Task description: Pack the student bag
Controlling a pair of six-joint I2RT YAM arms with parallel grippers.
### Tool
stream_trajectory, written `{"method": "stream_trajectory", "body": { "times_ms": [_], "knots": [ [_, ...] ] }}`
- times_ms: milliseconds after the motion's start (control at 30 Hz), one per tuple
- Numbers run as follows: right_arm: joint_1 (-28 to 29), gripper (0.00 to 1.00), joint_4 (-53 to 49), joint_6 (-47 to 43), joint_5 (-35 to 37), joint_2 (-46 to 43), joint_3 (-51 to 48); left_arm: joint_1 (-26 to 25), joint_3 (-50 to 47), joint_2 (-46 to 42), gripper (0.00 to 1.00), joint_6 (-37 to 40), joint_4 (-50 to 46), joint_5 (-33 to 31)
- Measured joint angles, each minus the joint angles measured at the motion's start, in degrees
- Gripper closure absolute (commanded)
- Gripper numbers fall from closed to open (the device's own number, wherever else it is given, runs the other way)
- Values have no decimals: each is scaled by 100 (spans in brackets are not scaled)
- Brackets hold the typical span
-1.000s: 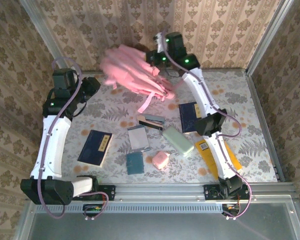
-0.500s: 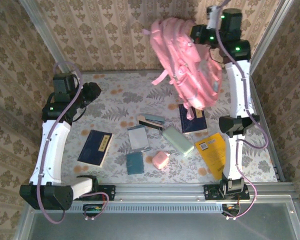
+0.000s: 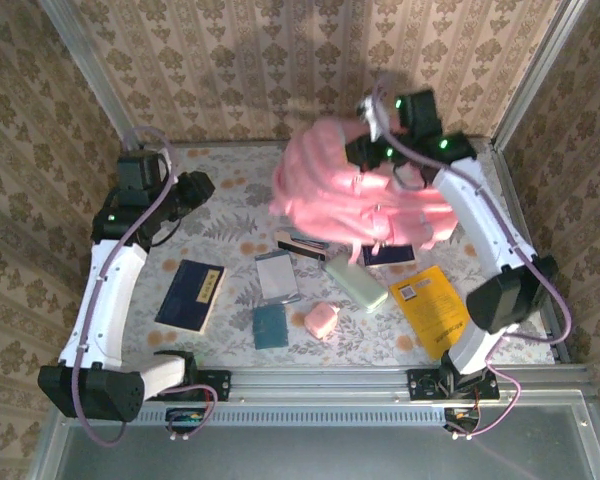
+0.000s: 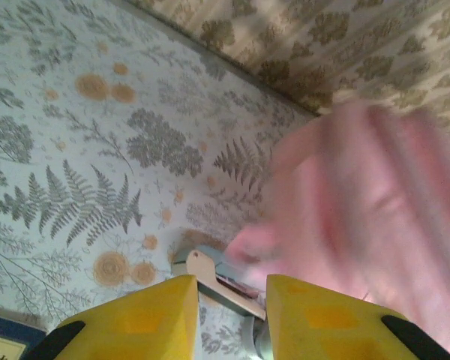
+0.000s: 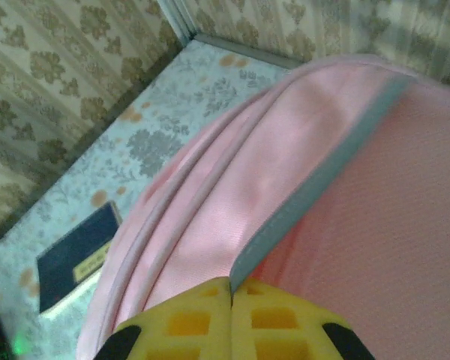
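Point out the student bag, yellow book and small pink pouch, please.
student bag (image 3: 352, 200), top external view, pink body
yellow book (image 3: 430, 305), top external view, cover middle
small pink pouch (image 3: 321, 320), top external view, its middle

The table (image 3: 230, 215) has leaves and flowers on it. A dark blue book (image 3: 191, 294) lies near the left edge. A grey notebook (image 3: 277, 276), a small pink pouch (image 3: 321, 320) and a green case (image 3: 356, 282) lie in the middle. A yellow book (image 3: 432, 308) lies near the right edge. The student bag (image 3: 350, 195) hides part of another blue book (image 3: 390, 254).
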Motion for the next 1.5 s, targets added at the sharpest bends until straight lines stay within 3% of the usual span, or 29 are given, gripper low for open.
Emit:
{"method": "stream_trajectory", "body": {
  "times_ms": [100,167,400,533,933,1267,1333,1367,1500],
  "knots": [
    [26,100,1174,1003,409,-531,-1996,-175,-275,-105,66,33,-7,35],
    [170,100,1611,1641,658,-522,-2544,-302,-417,-175,66,55,-15,46],
    [374,100,2892,3783,1937,-9,-2616,-909,-481,-214,64,216,-94,-173],
    [435,100,2835,4588,2337,319,-2208,-1410,-262,-133,62,450,-385,-492],
    [525,100,2033,5528,2481,675,-828,-3622,188,1488,56,1716,-186,-1386],
    [483,100,1794,5864,2100,870,-496,-3866,87,2763,50,1915,1003,-1370],
    [446,100,1775,5908,2009,890,-483,-3877,-103,2828,32,1906,1311,-1364],
    [426,100,1775,5934,1954,894,-483,-3877,-208,2826,29,1884,1438,-1327],
    [310,100,1777,6061,1744,898,-476,-3746,-833,2804,29,1663,2282,-997]
  ]
}}
